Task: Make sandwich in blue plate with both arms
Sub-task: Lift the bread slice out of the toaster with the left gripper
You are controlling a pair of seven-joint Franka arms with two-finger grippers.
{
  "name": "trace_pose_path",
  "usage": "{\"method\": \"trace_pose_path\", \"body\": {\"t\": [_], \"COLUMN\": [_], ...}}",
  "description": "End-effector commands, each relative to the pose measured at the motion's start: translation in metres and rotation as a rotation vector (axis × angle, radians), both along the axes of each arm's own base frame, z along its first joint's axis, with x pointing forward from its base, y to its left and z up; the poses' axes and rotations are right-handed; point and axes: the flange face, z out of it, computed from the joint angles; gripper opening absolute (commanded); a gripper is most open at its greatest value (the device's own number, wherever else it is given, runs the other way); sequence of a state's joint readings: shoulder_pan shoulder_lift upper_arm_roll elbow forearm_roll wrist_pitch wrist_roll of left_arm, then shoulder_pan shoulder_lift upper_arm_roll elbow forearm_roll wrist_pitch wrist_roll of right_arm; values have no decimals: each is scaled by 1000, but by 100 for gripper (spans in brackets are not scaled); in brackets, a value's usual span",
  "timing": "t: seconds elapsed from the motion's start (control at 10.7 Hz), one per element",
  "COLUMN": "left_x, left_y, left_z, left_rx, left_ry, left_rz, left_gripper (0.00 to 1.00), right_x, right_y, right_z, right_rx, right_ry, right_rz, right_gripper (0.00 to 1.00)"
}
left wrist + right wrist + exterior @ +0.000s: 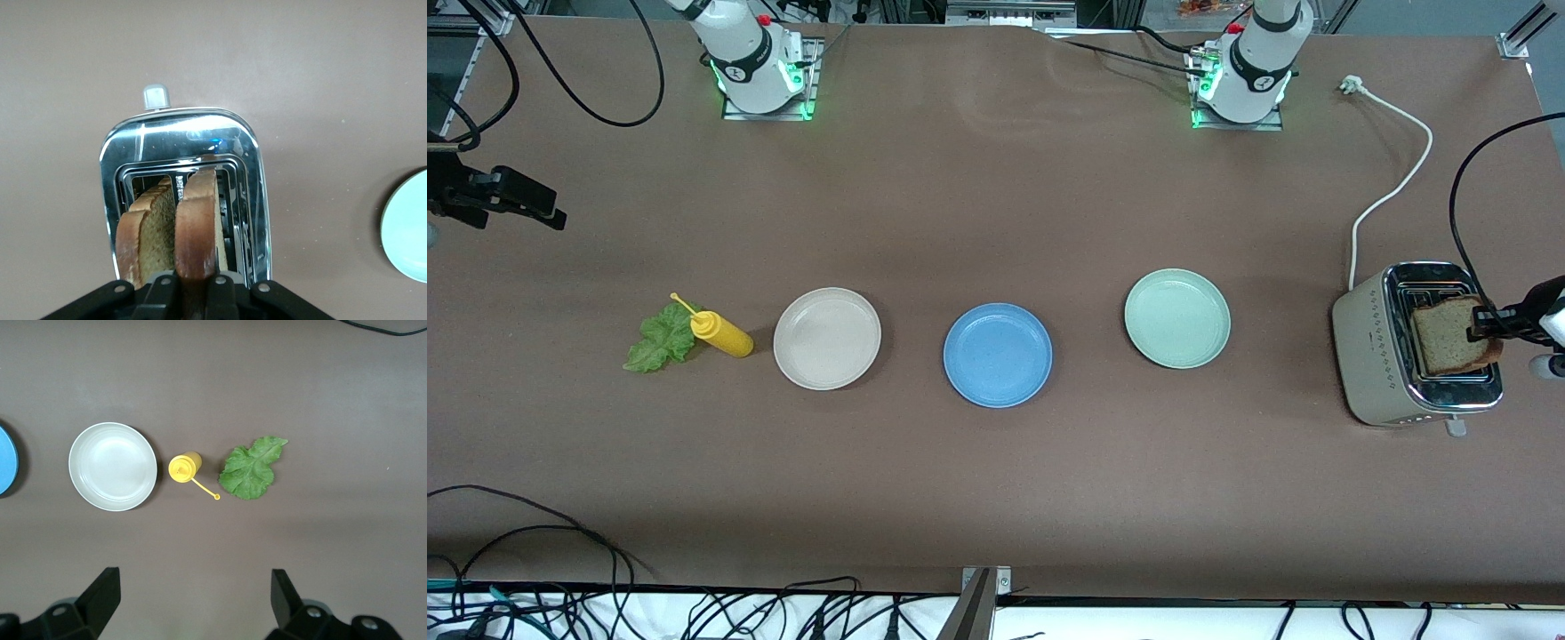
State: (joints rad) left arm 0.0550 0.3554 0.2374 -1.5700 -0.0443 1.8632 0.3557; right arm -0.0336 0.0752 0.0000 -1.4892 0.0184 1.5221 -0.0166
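My left gripper (1487, 322) (193, 285) is shut on the crust edge of a brown bread slice (1449, 336) (197, 220) that stands upright in the toaster's slot. A second slice (148, 233) stands beside it in the other slot. The blue plate (997, 354) (5, 457) lies bare mid-table. A green lettuce leaf (660, 340) (252, 468) lies flat on the table toward the right arm's end. My right gripper (534, 206) (193, 597) hangs open in the air at that end with nothing between its fingers.
A beige toaster (1383, 356) (180, 130) stands at the left arm's end, its cord trailing toward the bases. A pale green plate (1176, 317) (407, 233) and a beige plate (826, 338) (112, 467) flank the blue one. A yellow squeeze bottle (722, 334) (183, 467) stands beside the lettuce.
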Motion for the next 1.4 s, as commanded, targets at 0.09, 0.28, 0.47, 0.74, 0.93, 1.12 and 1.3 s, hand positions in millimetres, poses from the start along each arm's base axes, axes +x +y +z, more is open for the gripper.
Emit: {"method": "trace_pose_path", "body": {"t": [0.09, 0.28, 0.47, 0.74, 0.93, 1.12, 1.3], "left_x": [-11, -28, -34, -35, -31, -30, -36], "left_y": [-16, -19, -41, -97, -145, -190, -257], "left_z": [80, 110, 124, 124, 124, 119, 113], "left_rx": [19, 4, -14, -45, -36, 31, 126], "left_ry": [-122, -125, -115, -57, -51, -43, -45], "left_rz": [-28, -32, -55, -76, -41, -8, 28], "left_gripper": [0, 0, 0, 0, 0, 0, 0], "right_x": [8, 8, 8, 9, 10, 9, 9], "right_y": [-1, 2, 1, 0, 0, 0, 0], "right_z": [-1, -2, -2, -3, -5, -5, -5], "right_rx": [0, 0, 0, 0, 0, 0, 0], "right_ry": [-12, -10, -9, -9, -6, -4, -4], "right_rz": [12, 9, 8, 6, 6, 8, 8], "right_gripper": [100, 100, 100, 100, 100, 100, 100]}}
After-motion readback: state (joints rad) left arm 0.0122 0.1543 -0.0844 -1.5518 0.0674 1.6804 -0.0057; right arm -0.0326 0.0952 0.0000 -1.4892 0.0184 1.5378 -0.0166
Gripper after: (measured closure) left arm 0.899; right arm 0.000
